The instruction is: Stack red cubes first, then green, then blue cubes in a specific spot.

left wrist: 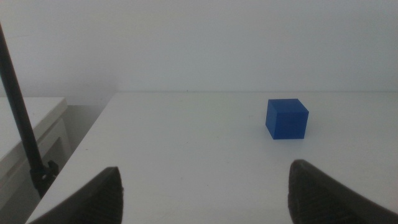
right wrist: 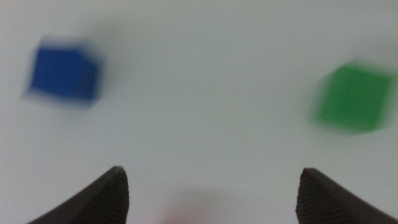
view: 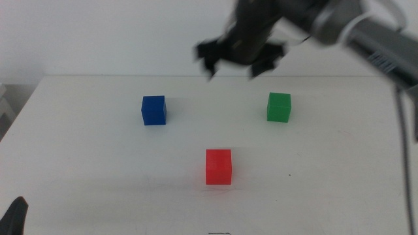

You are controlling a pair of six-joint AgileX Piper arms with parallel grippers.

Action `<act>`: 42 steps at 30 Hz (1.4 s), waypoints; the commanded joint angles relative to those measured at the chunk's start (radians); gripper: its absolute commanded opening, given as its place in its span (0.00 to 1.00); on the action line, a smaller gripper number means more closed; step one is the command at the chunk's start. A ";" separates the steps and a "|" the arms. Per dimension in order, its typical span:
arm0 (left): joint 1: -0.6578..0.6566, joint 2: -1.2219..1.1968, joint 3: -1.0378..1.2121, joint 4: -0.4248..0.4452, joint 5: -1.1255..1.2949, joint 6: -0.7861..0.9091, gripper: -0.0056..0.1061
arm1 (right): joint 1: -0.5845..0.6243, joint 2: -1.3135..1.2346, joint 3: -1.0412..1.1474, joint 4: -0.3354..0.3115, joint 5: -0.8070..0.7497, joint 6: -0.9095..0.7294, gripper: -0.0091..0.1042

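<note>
The red cube [view: 219,166] sits on the white table near the front centre. The blue cube [view: 153,109] [left wrist: 286,118] [right wrist: 64,73] lies back left of it, and the green cube [view: 279,107] [right wrist: 354,98] back right. My right gripper [view: 238,61] hangs open in the air above the back of the table, between the blue and green cubes, holding nothing; its wrist view is blurred. My left gripper [left wrist: 205,193] waits open at the table's front left corner, its tip [view: 14,215] just showing in the middle view.
A dark cable [view: 400,130] hangs down at the right side. A black pole [left wrist: 22,118] and a lower white surface stand off the table's left edge.
</note>
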 commanded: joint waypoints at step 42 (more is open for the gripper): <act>-0.002 -0.019 -0.003 -0.011 -0.076 -0.004 0.84 | -0.270 0.217 -0.045 -0.057 -0.124 -0.060 0.07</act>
